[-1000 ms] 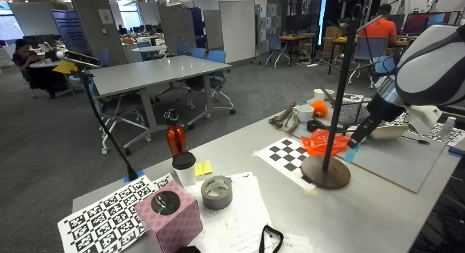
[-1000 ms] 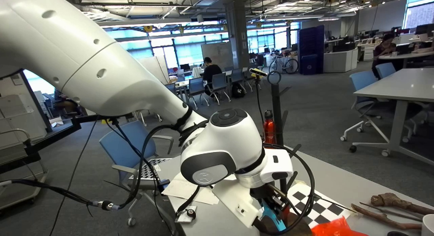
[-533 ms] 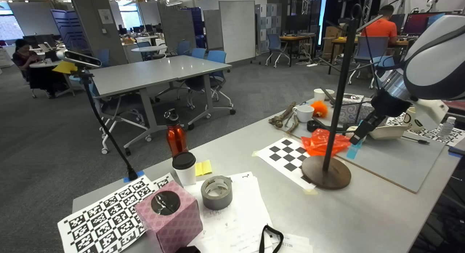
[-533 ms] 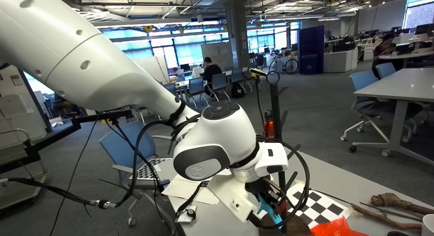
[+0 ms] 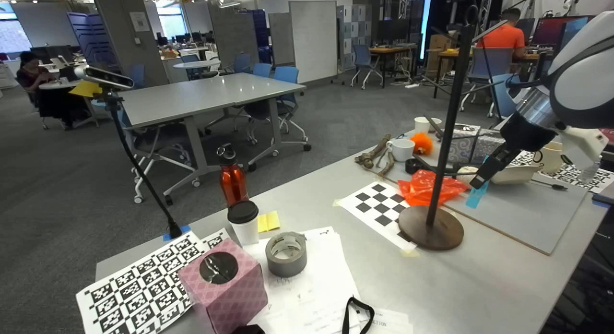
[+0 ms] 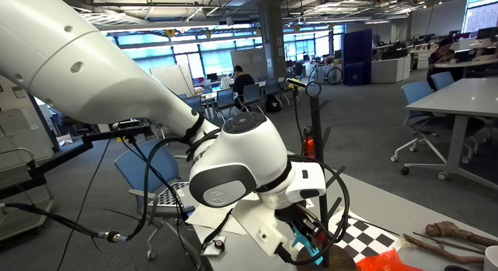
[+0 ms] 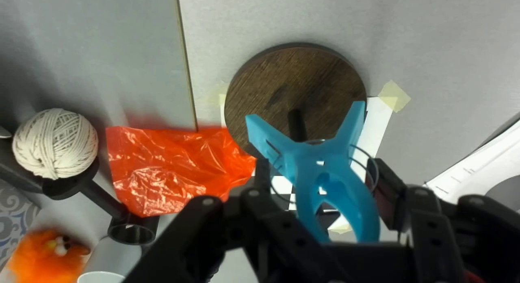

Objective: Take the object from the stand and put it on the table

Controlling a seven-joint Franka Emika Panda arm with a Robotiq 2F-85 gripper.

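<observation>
the gripper [image 7: 323, 177] and light-blue piece [image 5: 476, 196] had shifted farther from the stand [image 5: 448, 127].
the gripper was clamped on the piece, which hung above the table [image 5: 460, 286]; in an exterior view, a gap showed between piece and stand.

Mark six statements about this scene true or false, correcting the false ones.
1. The gripper holds the light-blue piece. True.
2. The stand has a round, dark-brown base. True.
3. The light-blue piece lies on that base. False: the gripper holds it apart.
4. The stand lies on its side. False: it is upright.
5. In an exterior view, a takeaway cup partly hides a red bottle. True.
6. The cup has no lid. False: a black lid covers it.
</observation>
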